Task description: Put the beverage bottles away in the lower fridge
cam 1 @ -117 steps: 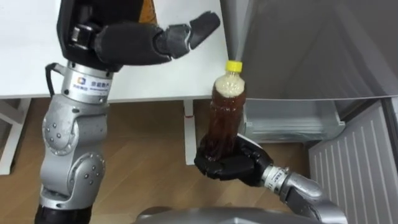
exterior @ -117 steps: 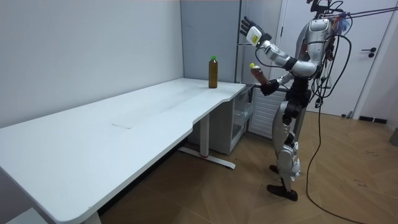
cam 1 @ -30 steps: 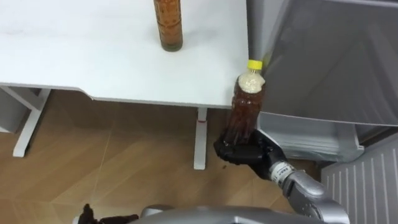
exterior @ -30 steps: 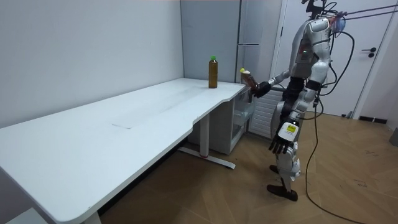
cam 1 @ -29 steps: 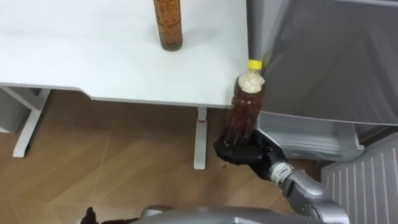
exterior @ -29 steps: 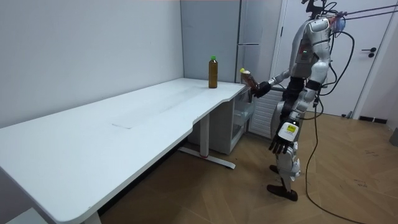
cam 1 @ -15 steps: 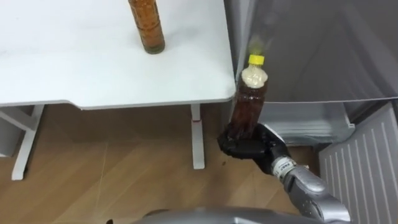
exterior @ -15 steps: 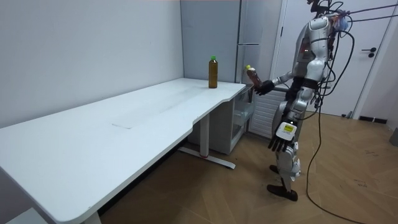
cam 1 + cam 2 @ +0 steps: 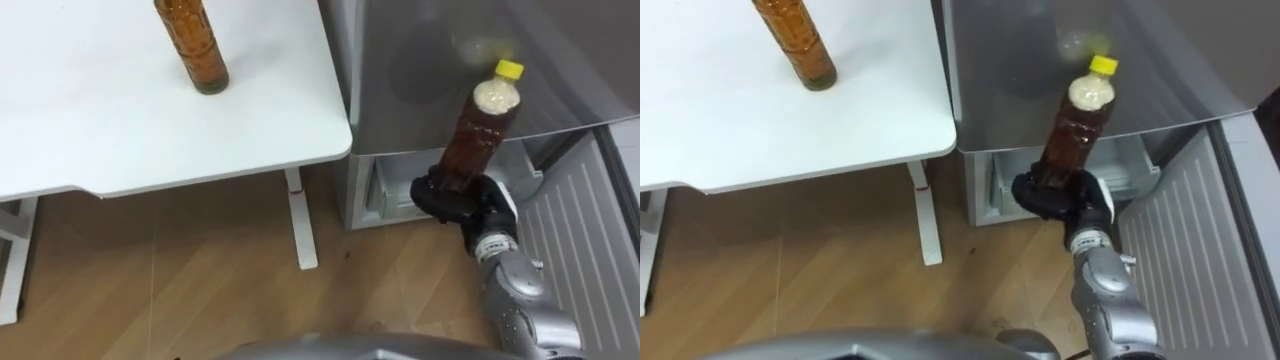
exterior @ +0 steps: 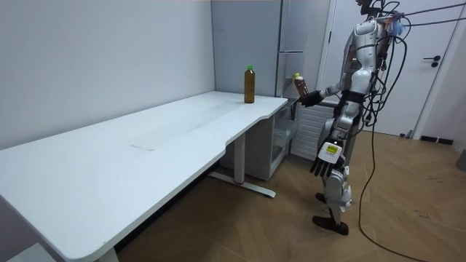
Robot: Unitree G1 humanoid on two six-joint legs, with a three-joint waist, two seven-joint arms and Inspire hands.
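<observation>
A brown drink bottle with a yellow cap is held upright, tilted slightly, in my right hand, whose fingers curl round its base. It hangs in front of the grey upper fridge door, above the open lower fridge compartment. In the room view that bottle is at chest height. A second brown bottle with a green cap stands on the white table near its corner. My left hand hangs by my thigh, fingers relaxed.
The lower fridge door stands swung open on the right, its ribbed inside facing me. A white table leg stands just left of the fridge. Wooden floor spreads below the table. I stand close before the fridge.
The camera has swung right toward the fridge. My right hand has carried the bottle slightly down and rightward, from beside the table edge to the fridge front. The left arm has dropped from raised to hanging.
</observation>
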